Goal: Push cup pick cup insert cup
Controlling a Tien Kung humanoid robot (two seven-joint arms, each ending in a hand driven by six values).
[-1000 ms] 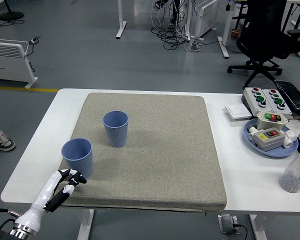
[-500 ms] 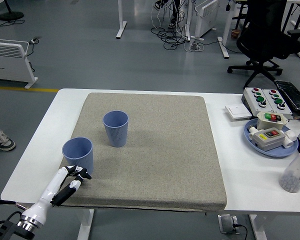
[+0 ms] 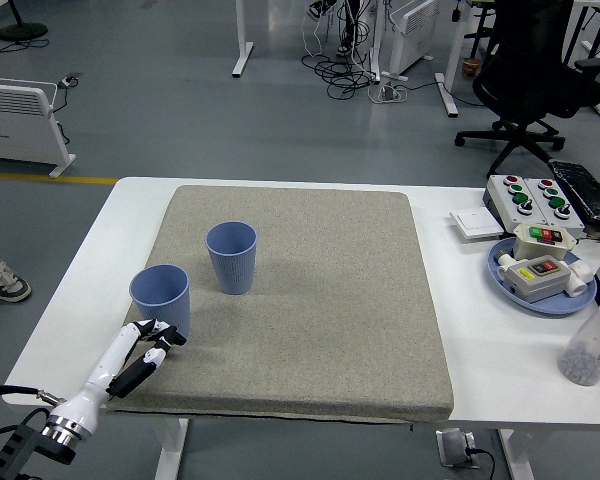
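Note:
Two blue ribbed cups stand upright on the grey mat (image 3: 310, 300). One cup (image 3: 231, 256) is near the mat's left middle. The other cup (image 3: 161, 298) stands at the mat's left edge, nearer me. My left hand (image 3: 152, 343) comes in from the lower left, its fingers loosely curled and holding nothing, touching or just short of the near cup's base on its near side. My right hand is out of view.
At the table's right are a white button box (image 3: 525, 196), a blue tray (image 3: 541, 277) with switch boxes, and a red-capped jar (image 3: 592, 343). A black office chair (image 3: 535, 75) stands behind the table.
My left hand has moved forward and a little right against the near cup. That cup has slid slightly right and away, toward the other cup.

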